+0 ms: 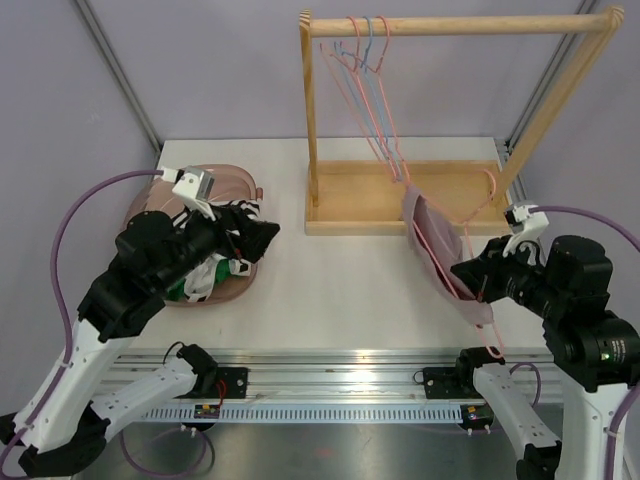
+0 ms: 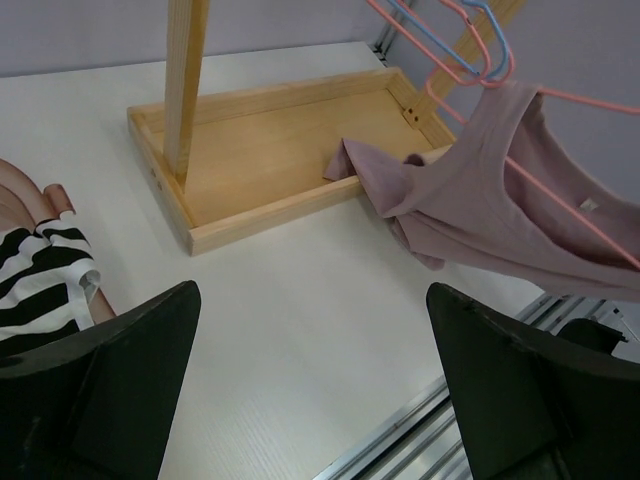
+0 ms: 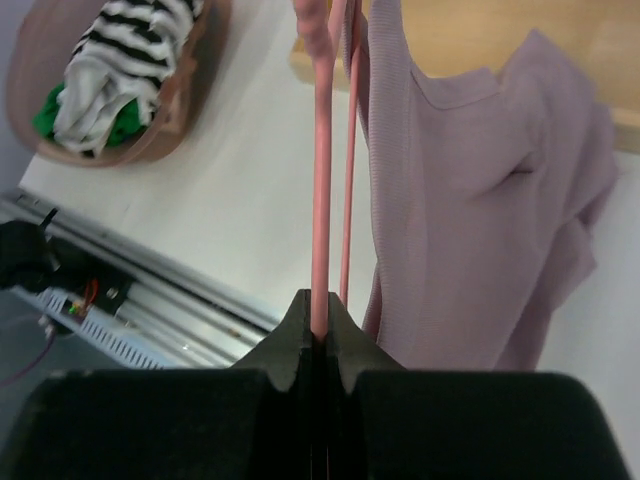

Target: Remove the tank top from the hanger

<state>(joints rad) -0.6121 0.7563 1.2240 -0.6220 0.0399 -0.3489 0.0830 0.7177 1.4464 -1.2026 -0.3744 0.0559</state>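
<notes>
In front of the wooden rack (image 1: 400, 200), the right gripper (image 3: 320, 325) was clamped on the pink hanger (image 3: 320, 180). To the rack's left, the left gripper (image 1: 262, 238) gaped wide, empty, by the basket (image 1: 235, 172). The mauve tank top (image 3: 470, 200) draped from that hanger, its far corner on the rack's base. Spare hangers (image 1: 365, 40) hung from its top bar.

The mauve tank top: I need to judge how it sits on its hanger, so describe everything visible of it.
The dusty-mauve sleeveless tank top looks like soft fine-knit fabric, with a scooped neck and a small white label inside. It hangs slanted and bunched on a thin pink hanger, which the shut right tool grips below the wooden rail. Its lower end droops onto the rim of the wooden rack base.
</notes>
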